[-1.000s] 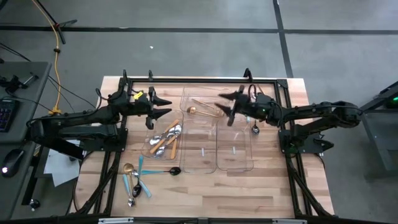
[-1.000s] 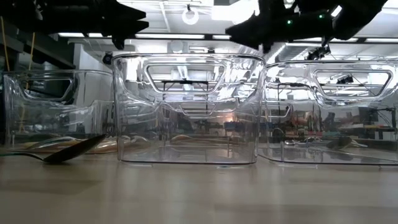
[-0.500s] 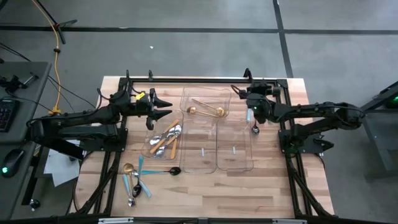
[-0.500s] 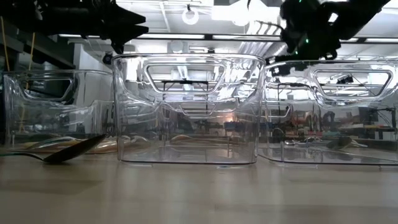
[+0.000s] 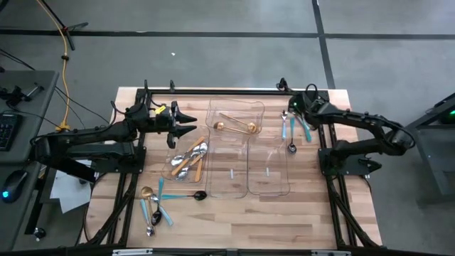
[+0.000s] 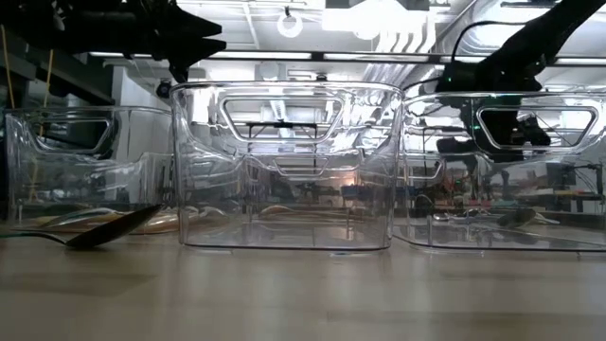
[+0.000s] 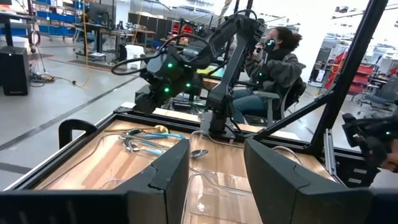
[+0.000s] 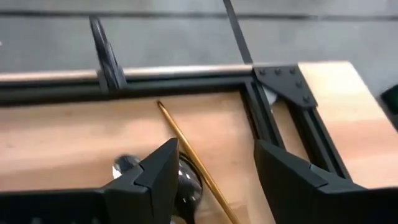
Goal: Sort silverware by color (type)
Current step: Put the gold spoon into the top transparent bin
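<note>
On the wooden table (image 5: 234,213) my trays already hold gold (image 5: 237,124) and orange-handled pieces (image 5: 186,160); teal ones (image 5: 158,208) wait outside. Both grippers, left (image 5: 190,121) and right (image 5: 293,108), hover spread and apparently empty.

The bench (image 5: 234,220) is a light wooden butcher-block top bordered by a black metal frame (image 5: 227,92).

Four clear plastic trays rest directly on it:
- Left tray (image 5: 186,158): holds the orange-handled silverware (image 5: 190,158).
- Far centre tray (image 5: 236,119): holds the gold silverware (image 5: 234,125).
- Near centre tray (image 5: 229,174).
- Right tray (image 5: 268,169).

Loose pieces lie directly on the wood:
- Far right: light-blue-handled silverware (image 5: 293,128), beside the right tray.
- Near left: a cluster of teal-handled pieces (image 5: 158,210) with one gold spoon (image 5: 146,193).
- A dark spoon (image 5: 190,195), just near the left tray.
</note>
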`<move>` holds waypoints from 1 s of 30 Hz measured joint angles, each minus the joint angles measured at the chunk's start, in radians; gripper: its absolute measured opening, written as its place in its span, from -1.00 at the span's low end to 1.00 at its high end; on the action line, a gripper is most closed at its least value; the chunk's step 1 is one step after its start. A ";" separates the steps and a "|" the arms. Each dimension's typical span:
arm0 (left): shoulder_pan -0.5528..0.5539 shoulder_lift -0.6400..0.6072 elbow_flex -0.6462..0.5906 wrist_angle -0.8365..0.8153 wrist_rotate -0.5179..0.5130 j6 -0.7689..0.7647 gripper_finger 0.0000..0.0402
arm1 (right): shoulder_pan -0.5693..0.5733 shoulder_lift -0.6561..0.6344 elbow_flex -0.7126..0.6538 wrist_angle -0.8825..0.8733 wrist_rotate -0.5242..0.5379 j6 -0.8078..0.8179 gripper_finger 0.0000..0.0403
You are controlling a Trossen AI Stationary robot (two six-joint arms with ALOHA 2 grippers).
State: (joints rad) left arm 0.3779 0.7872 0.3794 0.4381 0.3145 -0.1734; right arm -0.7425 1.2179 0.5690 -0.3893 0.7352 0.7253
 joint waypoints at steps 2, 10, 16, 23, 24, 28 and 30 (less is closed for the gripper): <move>0.000 0.000 0.000 0.000 0.000 0.000 -0.28 | -0.015 0.000 0.000 -0.021 -0.023 -0.014 -0.04; 0.000 0.000 0.000 0.000 0.000 0.000 -0.28 | -0.083 0.000 -0.050 -0.061 -0.079 -0.009 -0.04; 0.000 0.000 0.000 0.011 0.000 0.000 -0.28 | -0.123 0.000 -0.091 -0.028 -0.160 -0.019 -0.04; 0.000 0.000 -0.001 0.033 0.000 0.001 -0.28 | -0.140 0.058 -0.122 0.047 -0.181 -0.051 -0.04; 0.000 0.000 -0.001 0.033 0.000 0.001 -0.28 | -0.143 0.072 -0.122 0.054 -0.176 -0.052 -0.04; 0.000 0.000 -0.001 0.033 0.000 0.010 -0.28 | -0.162 0.149 -0.122 0.113 -0.218 -0.074 -0.04; 0.000 0.000 -0.001 0.033 0.000 0.010 -0.28 | -0.165 0.178 -0.108 0.111 -0.216 -0.088 -0.05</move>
State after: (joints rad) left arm 0.3779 0.7871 0.3786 0.4711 0.3145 -0.1635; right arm -0.9073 1.3957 0.4612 -0.2784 0.5189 0.6368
